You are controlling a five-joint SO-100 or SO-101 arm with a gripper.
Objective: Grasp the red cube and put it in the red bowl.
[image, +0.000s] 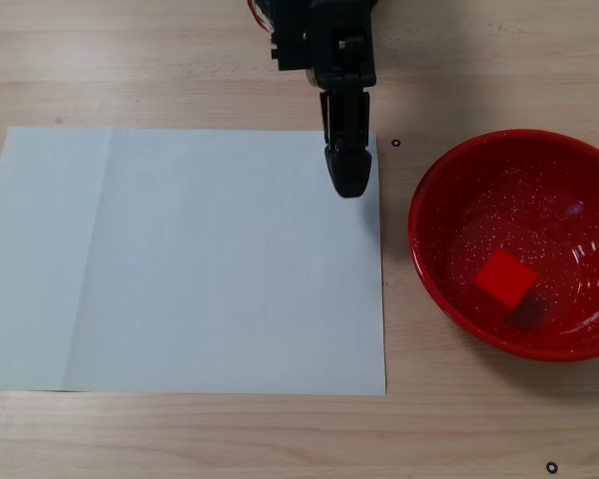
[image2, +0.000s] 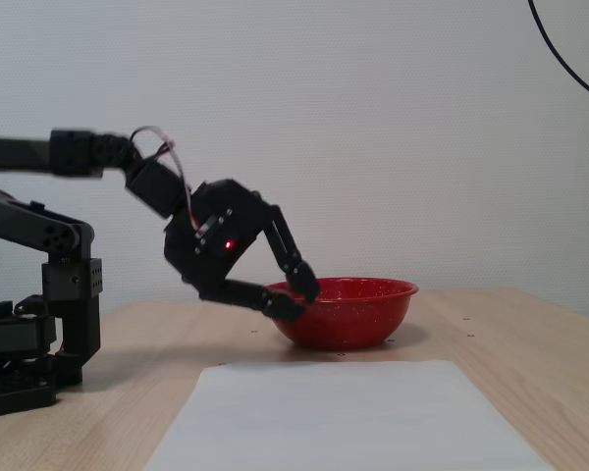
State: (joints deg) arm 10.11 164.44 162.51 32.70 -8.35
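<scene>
The red cube lies inside the red bowl, just below the bowl's middle, in a fixed view from above. In a fixed view from the side the bowl stands on the table and its wall hides the cube. My gripper hangs over the top right corner of the white sheet, left of the bowl and apart from it. From the side the gripper is just above the table in front of the bowl's left rim, its fingertips together and empty.
A white paper sheet covers the middle and left of the wooden table. The arm's base stands at the left in the side view. Small black marks dot the table.
</scene>
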